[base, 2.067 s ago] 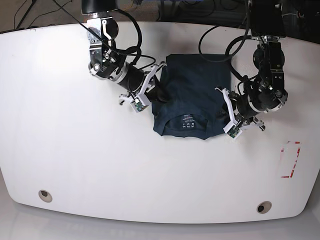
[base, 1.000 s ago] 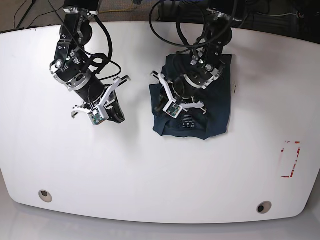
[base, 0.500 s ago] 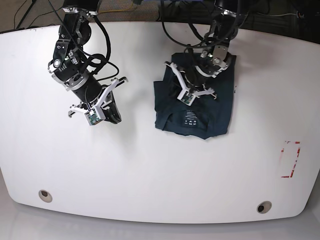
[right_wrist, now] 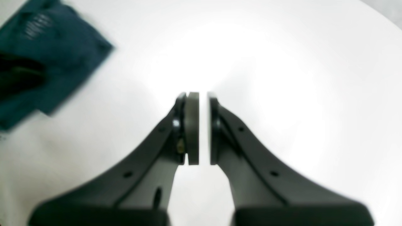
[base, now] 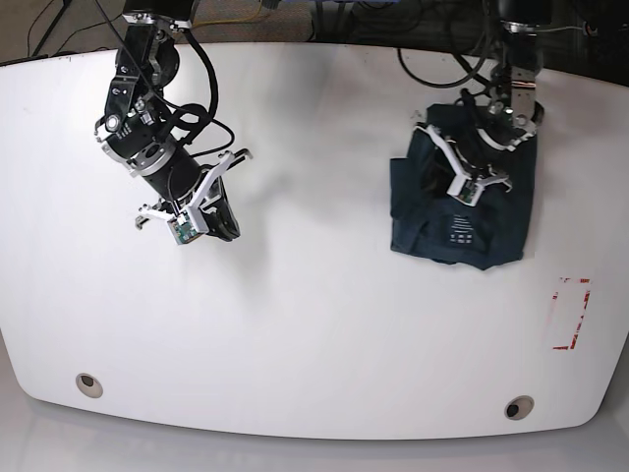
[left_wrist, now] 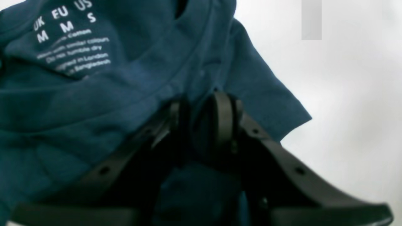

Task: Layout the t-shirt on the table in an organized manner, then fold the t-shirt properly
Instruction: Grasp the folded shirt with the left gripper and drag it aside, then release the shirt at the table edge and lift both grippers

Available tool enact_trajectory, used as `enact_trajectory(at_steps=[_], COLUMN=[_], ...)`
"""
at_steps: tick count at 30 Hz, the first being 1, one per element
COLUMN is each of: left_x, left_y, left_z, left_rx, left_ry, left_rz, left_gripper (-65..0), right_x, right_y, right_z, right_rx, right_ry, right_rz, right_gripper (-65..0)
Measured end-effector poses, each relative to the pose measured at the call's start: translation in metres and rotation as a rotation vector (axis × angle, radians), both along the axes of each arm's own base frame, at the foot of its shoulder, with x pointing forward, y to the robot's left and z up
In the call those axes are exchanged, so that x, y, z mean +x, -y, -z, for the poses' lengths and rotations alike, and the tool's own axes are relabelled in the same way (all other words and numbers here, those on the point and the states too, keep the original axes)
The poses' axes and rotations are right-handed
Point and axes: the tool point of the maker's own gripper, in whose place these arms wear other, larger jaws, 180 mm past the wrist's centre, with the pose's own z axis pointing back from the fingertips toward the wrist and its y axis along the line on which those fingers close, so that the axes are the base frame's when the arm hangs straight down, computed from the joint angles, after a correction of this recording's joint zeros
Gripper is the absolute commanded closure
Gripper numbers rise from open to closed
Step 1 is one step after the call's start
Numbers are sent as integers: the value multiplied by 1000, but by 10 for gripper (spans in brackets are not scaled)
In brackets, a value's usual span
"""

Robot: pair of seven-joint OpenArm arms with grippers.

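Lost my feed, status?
Left gripper shut on folded t-shirt. Right gripper shut, empty, over bare table. Nothing in the way.

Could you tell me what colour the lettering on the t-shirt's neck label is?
White, on the dark teal-navy t-shirt; the label shows best in the left wrist view.

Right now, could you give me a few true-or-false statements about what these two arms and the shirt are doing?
1. The left gripper is closed on the t-shirt. True.
2. The right gripper holds a sleeve. False: it is shut on nothing, over bare table.
3. The t-shirt is spread out flat with both sleeves showing. False: it lies as a folded bundle.
4. The neck label with white print faces up. True.
5. The t-shirt covers the red tape mark. False: the mark lies apart from it, uncovered.
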Motion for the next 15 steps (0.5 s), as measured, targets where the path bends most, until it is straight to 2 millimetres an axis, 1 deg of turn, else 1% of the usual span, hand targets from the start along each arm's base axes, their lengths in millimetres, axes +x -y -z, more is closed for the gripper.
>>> enact_trajectory(at_steps=[2,4,9,15], left_x=[-2,-4,-8,-19], left_y=[-19,-43,-87,-144], left_z=[1,4,3,-1], left_rx=[10,3,-40,34], left_ry=[-10,-27,-38,-80], left_rz=[-7,-33,-87,-141], left_gripper=[-117,-117,-115,-115], right_x=[0,0,0,-2], right_y=[0,-1,0,-1], right_z=[0,0,0,2], right_rx=[2,3,2,3], right_ry=[0,-2,-1,-6], right_rz=[1,1,1,-1], right_gripper=[-33,-33,-33,-33])
